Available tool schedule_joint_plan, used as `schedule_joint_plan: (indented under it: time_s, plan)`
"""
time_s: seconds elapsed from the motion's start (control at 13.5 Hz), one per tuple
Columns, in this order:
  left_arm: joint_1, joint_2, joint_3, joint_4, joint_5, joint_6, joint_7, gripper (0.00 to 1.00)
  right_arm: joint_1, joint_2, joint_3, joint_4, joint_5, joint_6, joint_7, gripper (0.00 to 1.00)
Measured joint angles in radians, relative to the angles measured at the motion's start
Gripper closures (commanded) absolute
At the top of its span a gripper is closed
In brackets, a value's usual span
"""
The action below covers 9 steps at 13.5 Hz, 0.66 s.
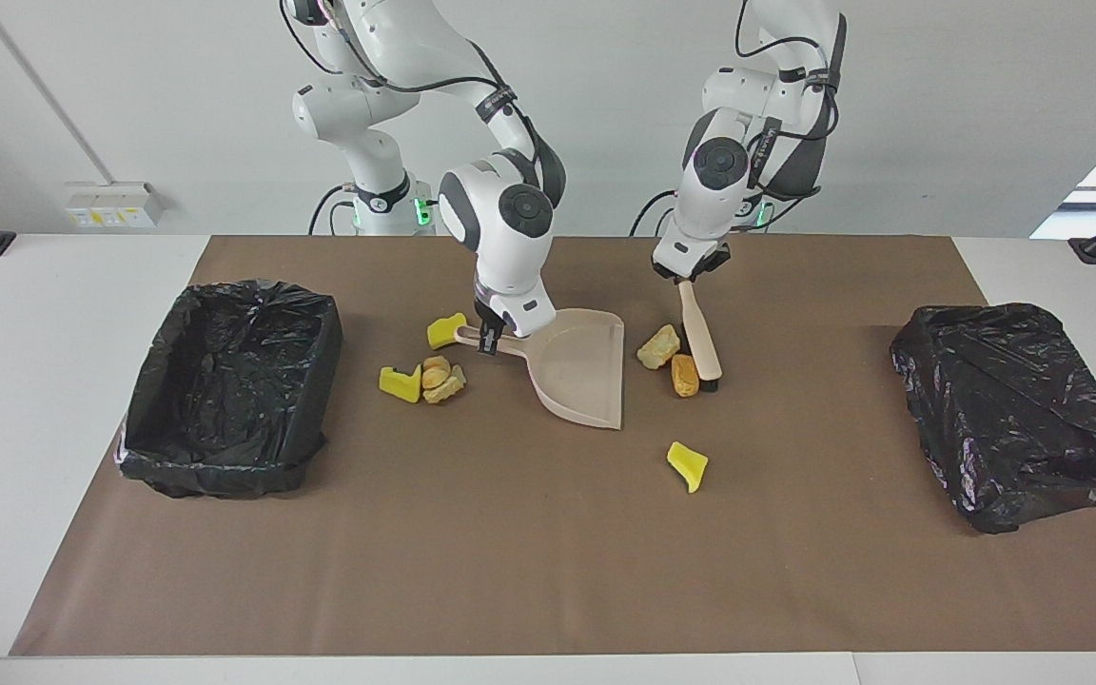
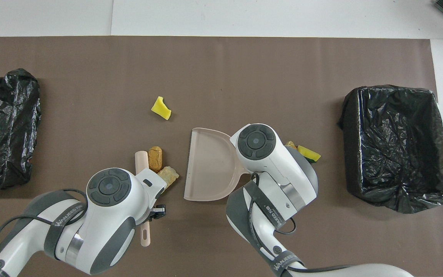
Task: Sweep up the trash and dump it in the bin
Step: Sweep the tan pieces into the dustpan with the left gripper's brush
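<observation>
Left gripper (image 1: 691, 278) clenched on the handle of the brush (image 1: 702, 335), bristle end down on the brown mat (image 1: 510, 552) and touching the brown lump (image 1: 684, 375), with the tan lump (image 1: 658, 345) just beside it, both close to the open mouth of the dustpan (image 1: 586, 371). Right gripper (image 1: 488, 338) clamped on the dustpan's handle. Of the rest of the trash, one yellow chunk (image 1: 688, 465) lay alone farther from the robots, while two yellow pieces (image 1: 400, 382) and a tan cluster (image 1: 441, 379) sat by the dustpan's handle, toward the lined bin (image 1: 225, 381) at the right arm's end; a black bag (image 1: 1014, 409) lay at the left arm's end.
</observation>
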Motion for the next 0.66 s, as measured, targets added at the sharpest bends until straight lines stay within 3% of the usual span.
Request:
schedule_joint_plan:
  time_s: [0.66]
  plan:
    - [-0.139,0.065,-0.002,0.128,-0.127,0.037,-0.006,1.00,0.000,0.000,0.000,0.000,0.000,0.000,0.000,1.00]
